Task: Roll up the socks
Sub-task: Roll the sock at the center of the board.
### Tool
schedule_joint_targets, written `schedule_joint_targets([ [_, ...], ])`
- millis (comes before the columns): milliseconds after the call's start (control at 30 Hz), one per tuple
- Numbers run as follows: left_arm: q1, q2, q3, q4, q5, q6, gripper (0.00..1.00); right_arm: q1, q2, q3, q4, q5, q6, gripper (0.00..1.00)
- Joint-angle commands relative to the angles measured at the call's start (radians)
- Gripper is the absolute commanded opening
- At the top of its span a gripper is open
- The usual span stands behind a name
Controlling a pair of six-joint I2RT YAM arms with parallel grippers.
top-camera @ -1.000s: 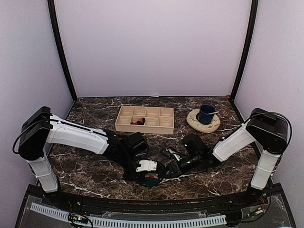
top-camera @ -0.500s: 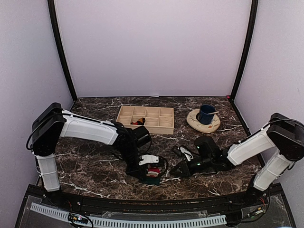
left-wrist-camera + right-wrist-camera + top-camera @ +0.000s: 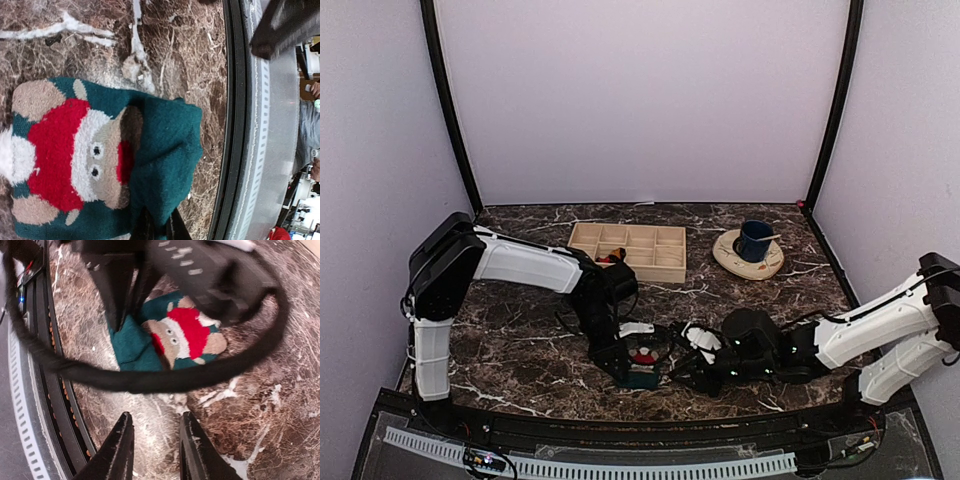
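Note:
The dark teal sock [image 3: 642,372] with a red-and-white Santa figure lies folded near the table's front edge. It also shows in the left wrist view [image 3: 100,160] and the right wrist view [image 3: 170,337]. My left gripper [image 3: 627,370] is shut on the sock's plain teal edge, its fingertips [image 3: 159,226] pinching the fabric. My right gripper [image 3: 680,377] is low over the marble just right of the sock. It is open [image 3: 155,414], with only bare table between the fingers. A small black and orange-red thing [image 3: 610,257] sits in the tray, too small to identify.
A wooden compartment tray [image 3: 655,262] stands at the back centre. A blue cup [image 3: 755,240] rests on a round plate [image 3: 732,260] at the back right. The black front rail [image 3: 232,125] runs close beside the sock. A black cable [image 3: 150,380] loops across the right wrist view.
The right gripper has backed off the sock to the right and its jaws have widened. The right arm has dropped lower. The left gripper still holds the sock, whose Santa face now shows.

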State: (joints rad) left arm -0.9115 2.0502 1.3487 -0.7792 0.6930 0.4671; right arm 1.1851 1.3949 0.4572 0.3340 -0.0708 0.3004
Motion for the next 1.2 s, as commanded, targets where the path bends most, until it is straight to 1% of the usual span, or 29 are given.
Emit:
schedule_joint_targets([
  [0,0.014,0.03,0.04,-0.087,0.089,0.006,0.07,0.069,0.003,0.039,-0.04,0.143,-0.117,0.3],
  [200,0.026,0.057,0.073,-0.116,0.112,0.013,0.07,0.138,0.09,0.135,-0.099,0.189,-0.236,0.33],
  [300,0.029,0.063,0.078,-0.119,0.112,0.016,0.07,0.15,0.136,0.181,-0.126,0.197,-0.288,0.36],
  [400,0.035,0.068,0.076,-0.12,0.114,0.018,0.07,0.154,0.174,0.217,-0.144,0.196,-0.321,0.36],
  [600,0.041,0.075,0.082,-0.123,0.128,0.021,0.07,0.157,0.244,0.27,-0.171,0.19,-0.37,0.37],
  [867,0.043,0.087,0.089,-0.127,0.14,0.025,0.07,0.158,0.287,0.297,-0.178,0.194,-0.401,0.38],
  [967,0.043,0.09,0.09,-0.129,0.145,0.027,0.07,0.157,0.303,0.305,-0.181,0.2,-0.409,0.35],
  [1100,0.044,0.09,0.089,-0.129,0.15,0.03,0.07,0.157,0.325,0.315,-0.193,0.207,-0.415,0.26],
  [1167,0.045,0.09,0.089,-0.13,0.148,0.03,0.07,0.156,0.336,0.314,-0.194,0.21,-0.413,0.23],
])
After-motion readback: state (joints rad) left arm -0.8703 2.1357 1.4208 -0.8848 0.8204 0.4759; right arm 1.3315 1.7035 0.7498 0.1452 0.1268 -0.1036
